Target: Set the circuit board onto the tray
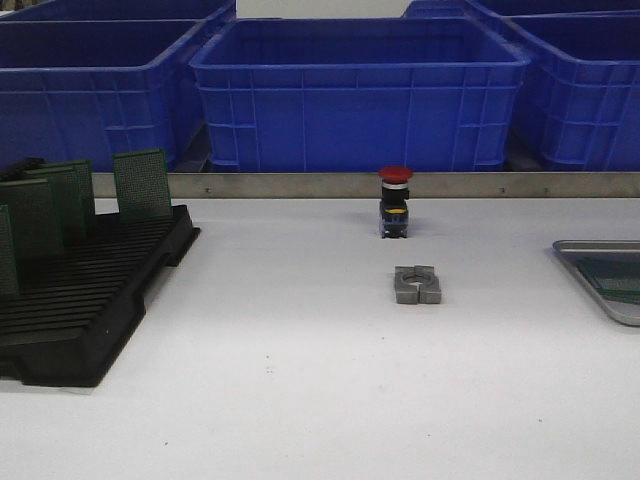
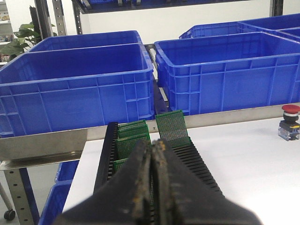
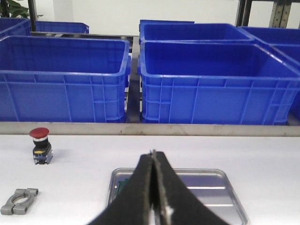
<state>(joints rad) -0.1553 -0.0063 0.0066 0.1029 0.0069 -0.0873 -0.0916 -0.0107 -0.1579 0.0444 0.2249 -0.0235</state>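
Several green circuit boards (image 1: 142, 183) stand in a black slotted rack (image 1: 100, 300) at the table's left. The boards (image 2: 170, 124) and the rack (image 2: 197, 161) also show in the left wrist view. The grey metal tray (image 1: 600, 246) lies at the right edge with a green board (image 1: 615, 277) on it. My left gripper (image 2: 154, 143) is shut and empty, raised in front of the rack. My right gripper (image 3: 153, 153) is shut and empty, raised in front of the tray (image 3: 225, 174). A corner of the green board (image 3: 123, 185) shows beside its left finger. Neither gripper shows in the front view.
A red-capped push button (image 1: 394, 203) stands mid-table, with a grey metal clamp (image 1: 417, 284) in front of it. Blue plastic crates (image 1: 360, 95) stand behind a metal rail (image 1: 400, 184) along the table's back edge.
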